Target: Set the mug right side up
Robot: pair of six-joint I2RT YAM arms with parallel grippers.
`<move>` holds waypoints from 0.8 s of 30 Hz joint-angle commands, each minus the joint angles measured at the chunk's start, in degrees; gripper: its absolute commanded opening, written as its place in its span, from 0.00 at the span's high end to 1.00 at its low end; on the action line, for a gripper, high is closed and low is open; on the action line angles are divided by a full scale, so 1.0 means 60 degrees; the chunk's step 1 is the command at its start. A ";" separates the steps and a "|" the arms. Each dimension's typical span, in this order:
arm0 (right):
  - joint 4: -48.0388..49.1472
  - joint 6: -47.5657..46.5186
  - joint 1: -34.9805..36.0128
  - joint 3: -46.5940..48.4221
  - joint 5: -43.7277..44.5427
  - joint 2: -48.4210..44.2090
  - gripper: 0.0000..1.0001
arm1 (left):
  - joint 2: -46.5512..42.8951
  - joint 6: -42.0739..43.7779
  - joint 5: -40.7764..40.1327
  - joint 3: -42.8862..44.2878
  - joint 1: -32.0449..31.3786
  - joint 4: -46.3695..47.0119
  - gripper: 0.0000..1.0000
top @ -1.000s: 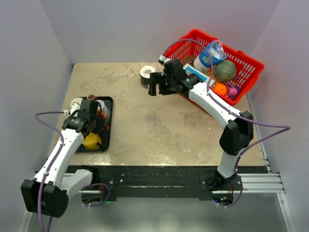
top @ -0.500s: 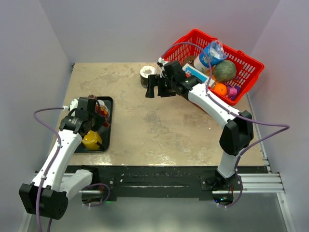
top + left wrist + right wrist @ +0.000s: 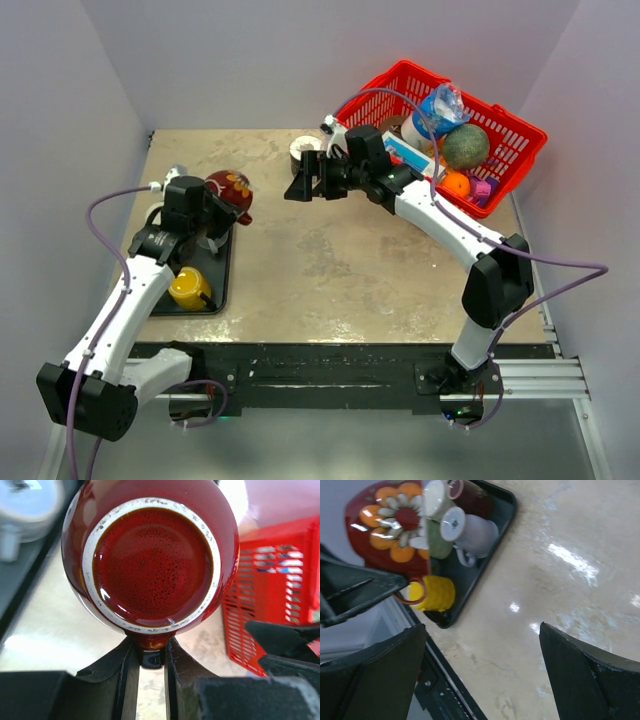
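The mug is off the tray and in the air, at about 10 o'clock from the middle of the desk, over the tray's far right corner. The left fingers pinch its handle between them. In the left wrist view the mug's glazed foot ring faces the camera squarely, so the mouth points away from that wrist. From above, the flowered side faces up, so the mug seems to lie roughly sideways rather than upright. The right fingers are spread wide and hold nothing. They hover at about 3 o'clock from the mug, near it but apart, and their opening is turned toward it. A yellow mug and a white mug sit in the tray, and the basket stands at the desk's 2 o'clock corner. By my reading the pick-up is done and the turning is only partly done. The mug has yet to be brought mouth-up and set down on its base, then let go. The spread right fingers may be placed for a hand-over, though that is a guess.
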 commanded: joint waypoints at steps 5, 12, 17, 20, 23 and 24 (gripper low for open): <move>0.3406 0.1820 0.0047 -0.1051 -0.2376 -0.0865 0.04 | 0.0077 0.0665 0.3003 -0.0074 -0.0129 0.6443 1.00; 0.5133 0.2875 0.0047 -0.1345 -0.3109 -0.0821 0.05 | 0.0311 -0.0023 0.4269 -0.0298 -0.0143 0.8773 1.00; 0.6205 0.3330 0.0032 -0.1244 -0.3649 -0.0894 0.05 | 0.0413 -0.0462 0.4839 -0.0341 -0.0143 0.9372 1.00; 0.6366 0.3344 0.0047 -0.0995 -0.3913 -0.0821 0.06 | 0.0384 -0.0902 0.5059 -0.0487 -0.0143 0.9607 1.00; 0.6746 0.3737 -0.0011 -0.0950 -0.4250 -0.0748 0.09 | 0.0311 -0.1137 0.5221 -0.0561 -0.0143 0.9667 1.00; 0.7125 0.3914 -0.0055 -0.0979 -0.4324 -0.0762 0.10 | 0.0282 -0.1137 0.5222 -0.0561 -0.0143 0.9667 1.00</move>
